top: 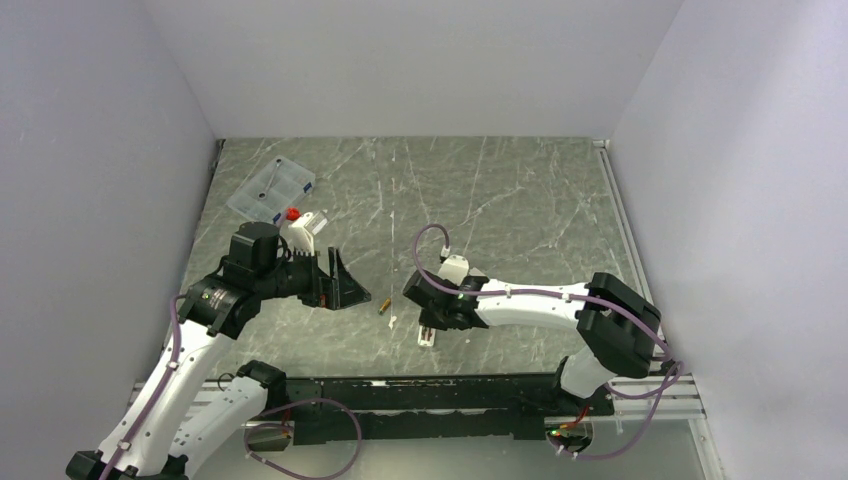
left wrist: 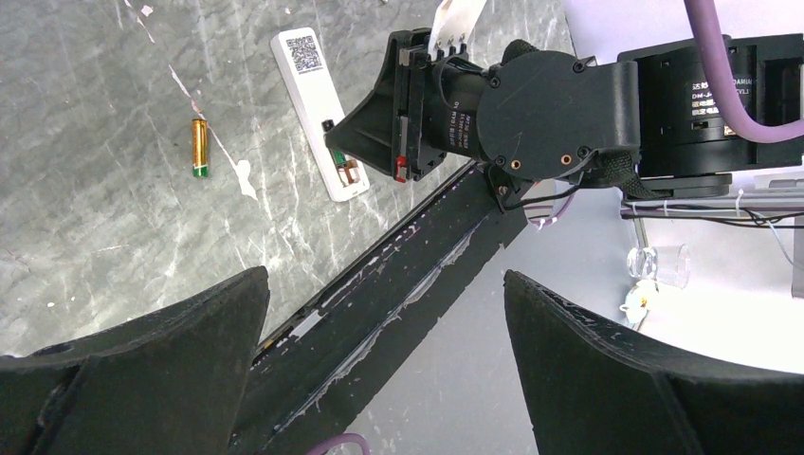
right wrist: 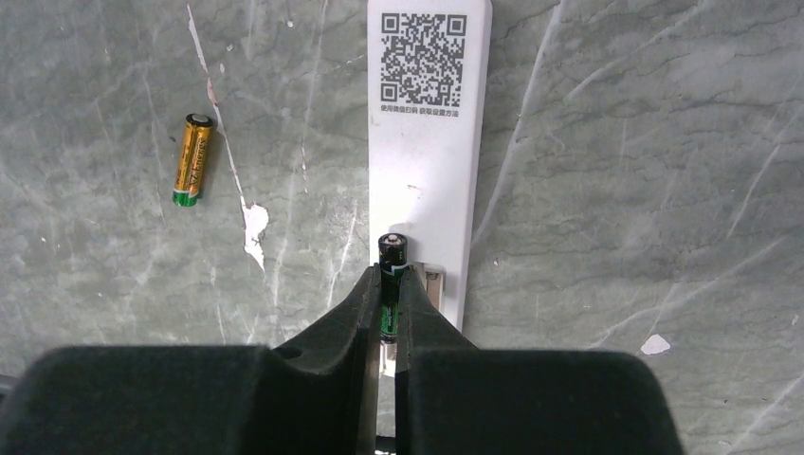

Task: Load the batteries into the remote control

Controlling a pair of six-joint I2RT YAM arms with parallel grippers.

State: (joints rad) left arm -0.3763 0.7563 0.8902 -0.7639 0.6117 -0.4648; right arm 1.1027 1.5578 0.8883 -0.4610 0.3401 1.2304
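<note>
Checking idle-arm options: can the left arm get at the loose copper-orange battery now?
Probably yes. The left gripper is open and empty, and the copper-orange battery lies alone on bare table close by, apart from the remote control, where the right gripper is at the green battery.

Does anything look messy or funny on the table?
Nothing is spilled or broken. One gold battery lies loose on the table, left of the remote control. The remote lies face down with its battery slot open, and the right tool is at the other battery there.
</note>
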